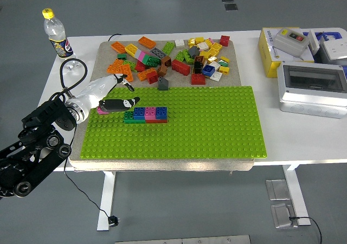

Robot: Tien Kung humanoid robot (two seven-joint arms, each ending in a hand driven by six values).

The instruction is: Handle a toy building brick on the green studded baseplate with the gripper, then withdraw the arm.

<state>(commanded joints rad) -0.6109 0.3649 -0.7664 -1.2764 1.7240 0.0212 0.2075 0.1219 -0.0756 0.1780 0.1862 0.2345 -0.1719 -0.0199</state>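
Brick row (145,114) is seated on the green baseplate (217,124), long axis left-right. Left hand (111,99) is seen just left of the row, fingers (126,103) loosely apart, a pink piece under them; grip cannot be told.

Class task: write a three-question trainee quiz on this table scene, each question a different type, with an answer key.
1. True or false: the left hand is gripping the row of bricks on the green baseplate.
2. Multiple choice: the water bottle stands at the table's (A) far left corner, (B) near right corner, (C) middle.
3. Fill in: the loose brick pile lies on the ___ side of the baseplate.

Key: 1 false, the hand is just left of the row with its fingers loose. 2 A. 3 far.
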